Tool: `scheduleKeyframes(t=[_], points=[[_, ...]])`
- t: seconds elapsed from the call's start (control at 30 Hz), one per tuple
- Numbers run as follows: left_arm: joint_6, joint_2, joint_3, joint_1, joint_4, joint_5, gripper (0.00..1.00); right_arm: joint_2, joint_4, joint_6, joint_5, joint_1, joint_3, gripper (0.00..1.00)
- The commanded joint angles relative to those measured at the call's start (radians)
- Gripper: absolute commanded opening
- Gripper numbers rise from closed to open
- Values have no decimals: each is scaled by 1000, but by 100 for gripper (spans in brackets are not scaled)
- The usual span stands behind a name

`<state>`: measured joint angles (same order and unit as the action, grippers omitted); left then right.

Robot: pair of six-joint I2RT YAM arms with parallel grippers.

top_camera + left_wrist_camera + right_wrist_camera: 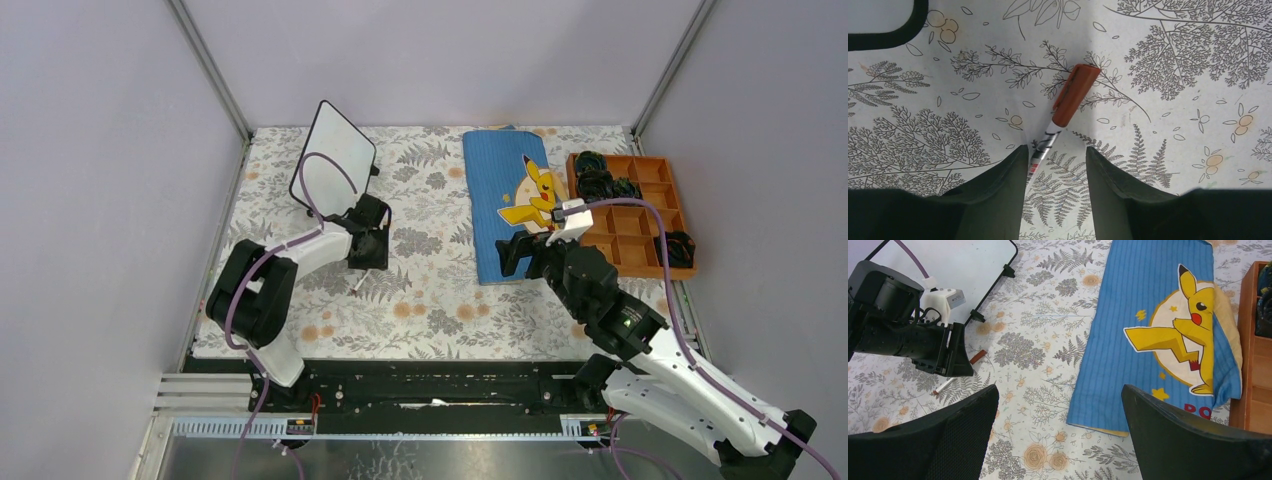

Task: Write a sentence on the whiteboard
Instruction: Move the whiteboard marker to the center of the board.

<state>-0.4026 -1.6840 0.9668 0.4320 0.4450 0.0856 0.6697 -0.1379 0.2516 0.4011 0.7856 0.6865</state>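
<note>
At the far left of the floral mat point(430, 300) the whiteboard point(335, 155) sits with its face to the arms. No sentence shows on it, though thin strokes might be lost at this range. So the task is at its start, and the step in hand is picking up the pen.

Just in front of the board's near edge, the left gripper point(1057, 155) points down over a marker point(1068, 100) lying flat on the mat. Its jaws are moderately apart and astride the white barrel, holding nothing. The barrel runs just beside the left finger, and the red-brown cap, on the pen, points away beyond the fingertips.

The next move calls for closing squarely on the barrel and lifting. The cap must come off before writing, likely a job for the other arm.

The right gripper point(1058, 435) hovers mid-table with jaws wide and empty, beside the near end of the blue Pikachu cloth point(505, 200). A wooden compartment tray point(630, 215) lies at the far right.
</note>
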Motion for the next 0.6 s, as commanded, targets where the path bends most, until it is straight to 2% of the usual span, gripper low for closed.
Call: scheduleKeyframes(t=[0.0, 0.2, 0.57], points=[[15, 2, 20, 12, 3, -32, 50, -15, 15, 9, 6, 2, 17, 99], [16, 9, 20, 65, 11, -6, 34, -12, 14, 12, 10, 1, 17, 100], [38, -42, 46, 91, 40, 13, 34, -11, 8, 12, 14, 2, 19, 100]])
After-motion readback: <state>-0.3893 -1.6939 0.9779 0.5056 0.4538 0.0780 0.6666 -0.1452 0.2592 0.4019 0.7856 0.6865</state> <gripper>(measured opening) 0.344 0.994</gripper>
